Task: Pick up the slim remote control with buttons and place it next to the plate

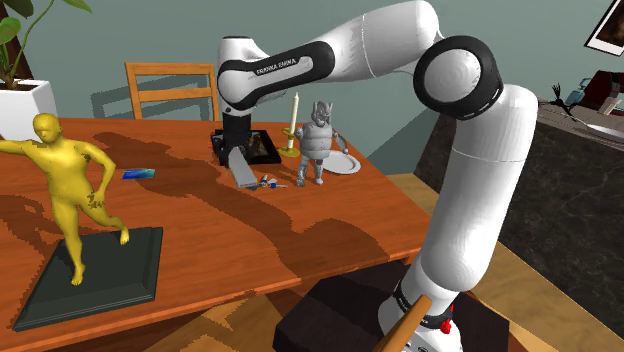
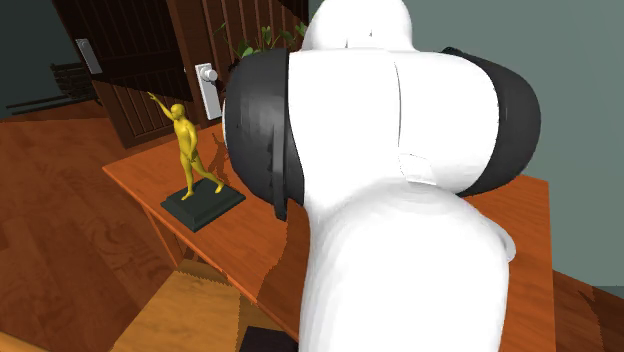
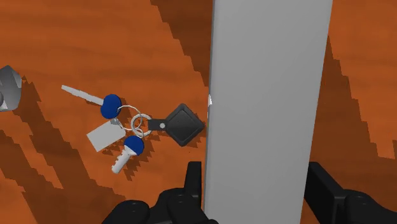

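The remote shows as a plain grey slim slab (image 3: 270, 108) with no buttons drawn. My black gripper (image 3: 257, 191) is shut on it, one finger (image 3: 194, 181) against each long side. In the shoulder view the gripper (image 1: 237, 152) points down at the far side of the wooden table (image 1: 230, 235), and the grey remote (image 1: 243, 172) slants down from it toward the tabletop. Whether its lower end touches the wood I cannot tell. The white plate (image 1: 345, 164) lies to the shoulder view's right of the gripper, partly behind a grey robot figurine (image 1: 317, 142).
A key bunch with blue heads and a black fob (image 3: 137, 127) lies right beside the remote. A dark tray (image 1: 262, 147) and a candle (image 1: 294, 122) stand behind the gripper. A yellow statue (image 1: 75, 185) on a dark base, a small blue object (image 1: 139, 174) and a chair (image 1: 170, 88) are further left.
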You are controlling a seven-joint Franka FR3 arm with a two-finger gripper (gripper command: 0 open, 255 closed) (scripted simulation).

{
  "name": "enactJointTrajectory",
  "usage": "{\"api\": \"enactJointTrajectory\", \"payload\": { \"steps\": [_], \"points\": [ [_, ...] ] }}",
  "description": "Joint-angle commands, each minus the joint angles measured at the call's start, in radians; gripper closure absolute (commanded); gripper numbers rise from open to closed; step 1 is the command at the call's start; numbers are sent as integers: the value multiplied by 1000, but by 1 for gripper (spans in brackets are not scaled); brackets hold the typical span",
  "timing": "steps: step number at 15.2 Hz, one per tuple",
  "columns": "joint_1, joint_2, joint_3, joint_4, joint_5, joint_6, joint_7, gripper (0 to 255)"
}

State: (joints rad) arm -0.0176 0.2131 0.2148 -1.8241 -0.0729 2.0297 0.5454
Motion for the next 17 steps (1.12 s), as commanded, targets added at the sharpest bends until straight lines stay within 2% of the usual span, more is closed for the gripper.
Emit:
{"api": "enactJointTrajectory", "payload": {
  "steps": [1,9,17],
  "points": [
    [-25,-59,-10,-82,15,25,-38,255],
    [-111,-263,-79,-333,57,81,-212,255],
    [-190,-423,-182,-511,58,102,-394,255]
  ]
}}
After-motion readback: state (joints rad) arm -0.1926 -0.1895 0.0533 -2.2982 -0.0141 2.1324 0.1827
